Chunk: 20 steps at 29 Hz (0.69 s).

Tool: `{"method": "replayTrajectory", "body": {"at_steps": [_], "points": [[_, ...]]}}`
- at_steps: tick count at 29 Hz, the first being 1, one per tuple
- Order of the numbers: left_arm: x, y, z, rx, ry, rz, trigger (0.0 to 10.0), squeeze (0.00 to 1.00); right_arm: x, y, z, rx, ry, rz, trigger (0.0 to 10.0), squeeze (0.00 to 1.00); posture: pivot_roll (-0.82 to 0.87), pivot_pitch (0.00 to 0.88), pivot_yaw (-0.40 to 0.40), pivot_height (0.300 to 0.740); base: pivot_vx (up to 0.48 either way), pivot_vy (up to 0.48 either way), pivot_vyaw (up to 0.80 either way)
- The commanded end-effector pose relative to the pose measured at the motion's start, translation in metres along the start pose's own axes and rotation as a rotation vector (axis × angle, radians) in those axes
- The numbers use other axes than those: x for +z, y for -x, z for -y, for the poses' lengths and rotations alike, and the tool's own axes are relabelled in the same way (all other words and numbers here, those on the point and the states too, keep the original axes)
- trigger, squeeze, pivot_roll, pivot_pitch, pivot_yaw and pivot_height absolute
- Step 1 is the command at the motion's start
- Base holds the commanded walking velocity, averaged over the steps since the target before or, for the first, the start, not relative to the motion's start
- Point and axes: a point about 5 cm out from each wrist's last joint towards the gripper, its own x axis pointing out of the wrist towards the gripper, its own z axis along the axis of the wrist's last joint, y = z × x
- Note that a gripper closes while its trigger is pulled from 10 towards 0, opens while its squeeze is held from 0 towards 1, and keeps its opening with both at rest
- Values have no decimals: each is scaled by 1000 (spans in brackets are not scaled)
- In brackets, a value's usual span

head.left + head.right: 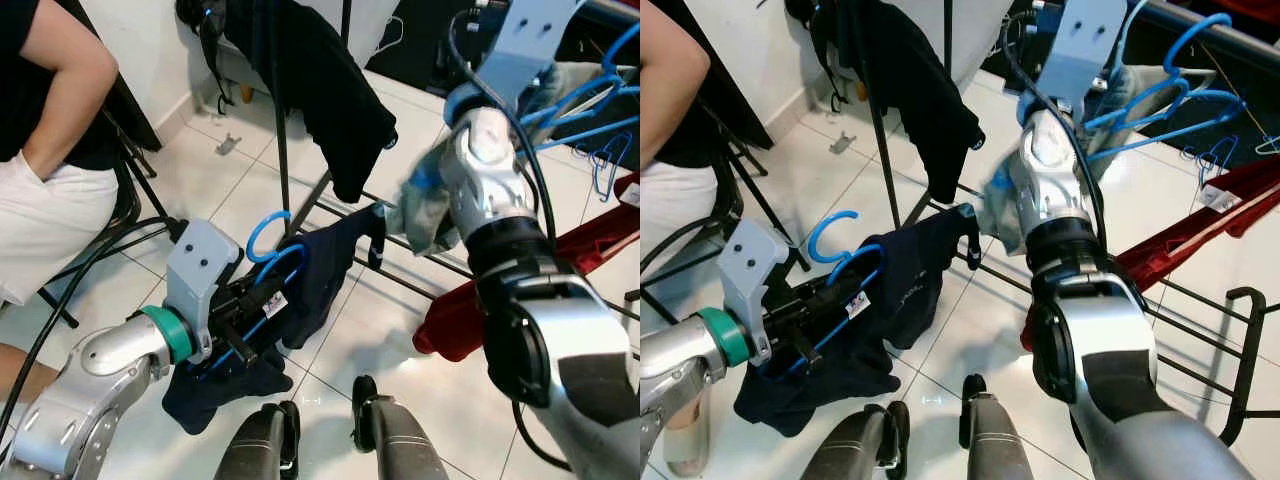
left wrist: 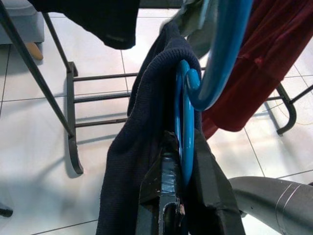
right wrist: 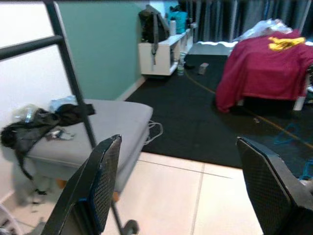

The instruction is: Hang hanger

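Blue plastic marks the hanger (image 1: 268, 262), held low over the white tiled floor (image 1: 400, 330) by the left gripper (image 1: 243, 318), whose fingers (image 2: 164, 188) are clenched on the hanger's shoulder. A dark navy garment (image 1: 318, 275) is draped on the hanger and sags below the gripper, with the hook curling up above the fingers. Just beyond it stands the black clothes rack (image 1: 281, 150), one upright post rising beside the hanger and a black garment (image 1: 335, 95) hanging from above. The right arm (image 1: 500, 180) is raised high toward a cluster of blue hangers (image 1: 1160, 100); in the right wrist view the right gripper (image 3: 188, 183) has its fingers spread wide and released. A red garment (image 1: 1200, 235) hangs above the rack's lower bars, and a seated person (image 1: 50, 160) is at the left edge
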Motion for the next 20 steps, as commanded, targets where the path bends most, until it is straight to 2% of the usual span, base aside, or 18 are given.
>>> {"method": "replayTrajectory", "body": {"at_steps": [1,3,4,5,6,8,10,12,13,15,16,18,20], "points": [[1,-1,3,-24,-6,12,10000,0,0,0,12,-37,14,16,10000,0,-7,203,78,740,0,0,0],[1,-1,3,-25,-6,13,10000,0,2,-1,25,-66,36,35,10000,0,-9,198,78,740,0,0,0],[1,-1,3,-25,-6,13,10000,0,2,-1,25,-66,36,35,10000,0,-9,198,78,740,0,0,0],[1,-1,3,-24,-7,13,10000,0,5,-3,35,-88,53,52,10000,0,-9,198,78,740,0,0,0],[1,-1,3,-24,-7,13,10000,0,5,-3,35,-88,53,52,10000,0,-9,198,78,740,0,0,0],[1,-2,2,-23,-6,13,10000,0,14,-6,56,-136,91,92,10000,0,-9,197,77,740,0,0,0],[1,-2,2,-23,-6,13,10000,0,14,-6,56,-136,91,92,10000,0,-9,197,77,740,0,0,0],[0,-1,2,-24,-4,11,10000,0,24,-9,77,-190,117,127,10000,0,-15,197,80,740,0,0,0],[0,-1,2,-24,-4,11,10000,0,24,-9,77,-190,117,127,10000,0,-15,197,80,740,0,0,0],[1,-2,1,-27,-5,12,10000,0,36,-10,103,-259,143,165,10000,0,-18,197,84,740,0,0,0],[1,-2,1,-28,-5,13,10000,0,39,-10,111,-280,153,175,10000,0,-19,197,86,740,0,0,0],[1,-2,1,-28,-5,13,10000,0,39,-10,111,-280,153,175,10000,0,-19,197,86,740,0,0,0],[5,-4,0,-27,-2,25,10000,0,42,-8,125,-301,173,180,10000,0,-22,197,89,740,0,0,0]]}}
